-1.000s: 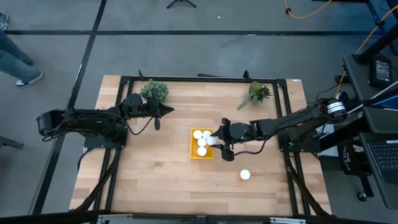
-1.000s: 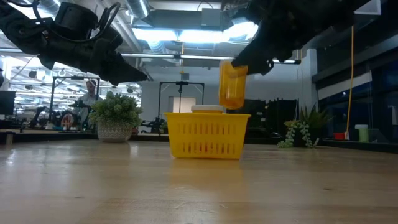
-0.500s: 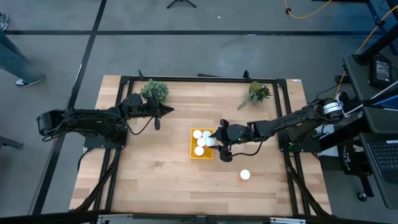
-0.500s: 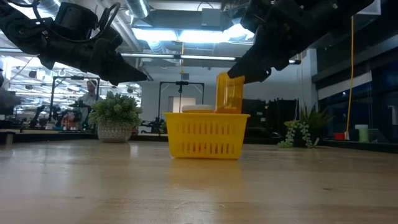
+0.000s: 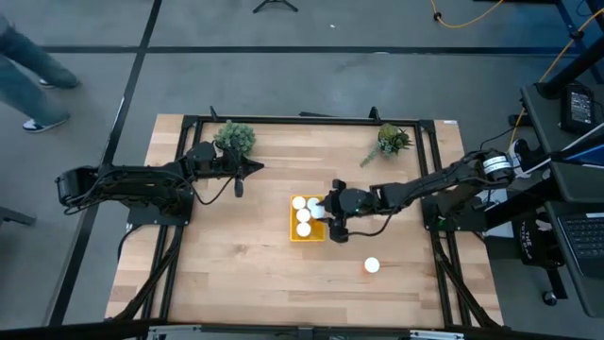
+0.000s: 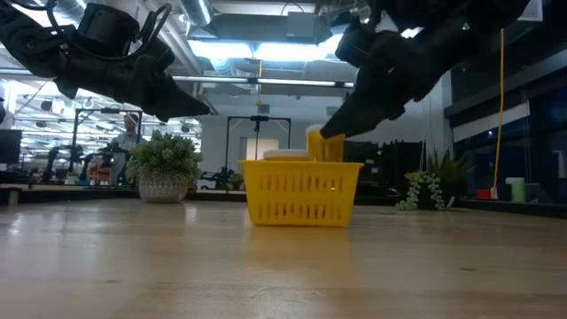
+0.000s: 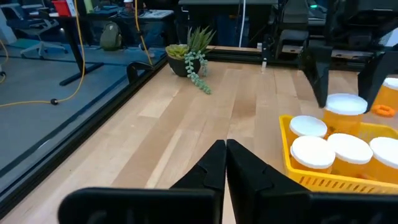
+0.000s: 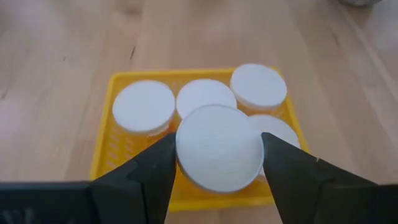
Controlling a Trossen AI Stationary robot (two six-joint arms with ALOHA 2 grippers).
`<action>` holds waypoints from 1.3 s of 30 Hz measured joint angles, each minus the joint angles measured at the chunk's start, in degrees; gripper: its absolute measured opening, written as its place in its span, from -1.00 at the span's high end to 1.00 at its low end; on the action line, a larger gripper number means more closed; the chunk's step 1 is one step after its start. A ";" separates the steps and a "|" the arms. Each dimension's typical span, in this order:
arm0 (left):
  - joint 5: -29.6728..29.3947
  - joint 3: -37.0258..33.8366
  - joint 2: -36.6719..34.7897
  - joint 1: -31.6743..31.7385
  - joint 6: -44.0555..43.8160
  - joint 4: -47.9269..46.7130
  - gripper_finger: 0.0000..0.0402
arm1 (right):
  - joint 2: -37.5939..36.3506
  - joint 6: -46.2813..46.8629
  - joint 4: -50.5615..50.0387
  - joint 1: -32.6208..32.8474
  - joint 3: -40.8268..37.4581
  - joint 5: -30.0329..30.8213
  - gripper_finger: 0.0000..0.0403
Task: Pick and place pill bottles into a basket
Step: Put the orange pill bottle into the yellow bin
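Note:
The yellow basket (image 5: pixel 294 235) (image 6: pixel 301 190) (image 8: pixel 104 146) stands at mid-table with several white-capped orange pill bottles (image 5: pixel 303 216) (image 8: pixel 143 106) upright in it. My right gripper (image 5: pixel 327 213) (image 8: pixel 219 168) is shut on another pill bottle (image 6: pixel 322 145) (image 7: pixel 345 118) over the basket's right side; the bottle's lower part is below the rim. One more bottle (image 5: pixel 372 265) stands alone on the table, nearer the front right. My left gripper (image 5: pixel 251 168) (image 7: pixel 225 163) is shut and empty, held above the table at the far left. My right gripper pinches the bottle's round white cap (image 8: pixel 186 148) between its two fingers (image 8: pixel 152 171), one on each side of the cap's rim. The fingers slant down from the table's right. The bottle hangs upright, its body partly inside the basket; its foot is hidden.
A bushy potted plant (image 5: pixel 234 137) (image 6: pixel 164 168) stands at the far left beside my left gripper. A trailing plant (image 5: pixel 392 140) (image 7: pixel 189 53) stands at the far right. Bare wood lies in front of the basket. A person's legs (image 5: pixel 24 61) pass on the floor beyond the table.
My right gripper has gone down and a little toward the table's left edge with the bottle. The bottle, at first clear above the basket's rim, now has its lower part inside the basket and stays upright.

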 joint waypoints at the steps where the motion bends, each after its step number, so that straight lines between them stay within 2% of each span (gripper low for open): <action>1: -0.01 0.00 0.00 0.00 0.02 0.02 0.95 | 0.19 -0.06 0.67 -0.10 0.00 0.00 -0.09; 18: 0.00 0.00 0.00 0.00 0.02 0.02 0.96 | 0.22 -2.90 1.15 -0.28 0.02 -0.13 -0.09; 39: 0.01 0.00 0.00 0.00 0.00 0.02 0.99 | 4.39 -6.16 4.99 -0.28 0.02 -0.09 -0.09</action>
